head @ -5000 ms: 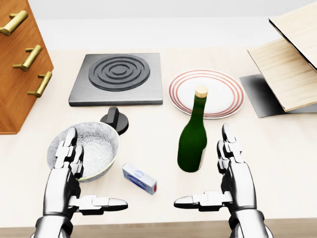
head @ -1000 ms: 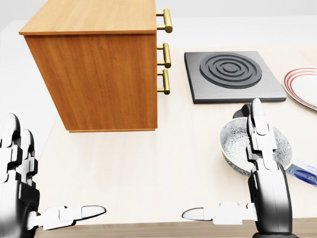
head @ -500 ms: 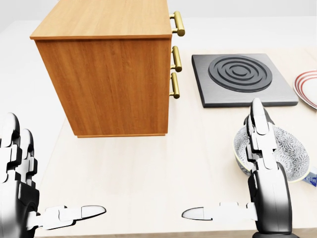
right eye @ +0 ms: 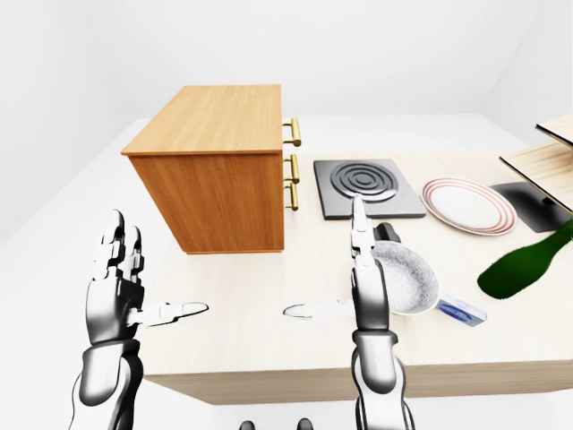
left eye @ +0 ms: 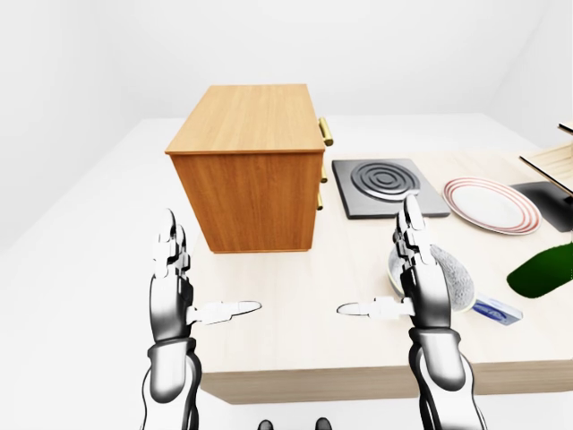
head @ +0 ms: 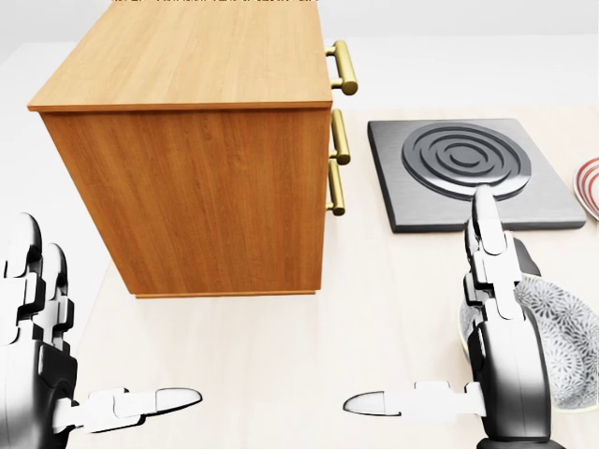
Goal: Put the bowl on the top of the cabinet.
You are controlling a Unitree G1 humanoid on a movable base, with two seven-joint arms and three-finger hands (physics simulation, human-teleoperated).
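Note:
The grey-patterned bowl [right eye: 409,280] stands on the light table, just right of my right hand [right eye: 343,283]. That hand is open, fingers straight up and thumb pointing left, and its back hides part of the bowl's left rim. Up and to the left of the bowl stands the wooden cabinet [right eye: 215,175], with its flat top [head: 197,56] bare and brass handles [head: 339,140] on its right side. My left hand [right eye: 148,278] is open too, low at the left and off the table's left edge, holding nothing.
A dark hob plate [right eye: 367,186] lies right of the cabinet, with a black knob [right eye: 387,233] below it. A red-rimmed plate [right eye: 467,206], a tilted green bottle [right eye: 524,264], a small blue-white box [right eye: 461,311] and wooden boards [right eye: 546,161] occupy the right.
The camera has swung left and moved closer: the cabinet now fills the head view's left and the bowl has slid to its lower right edge. Both hands stay open.

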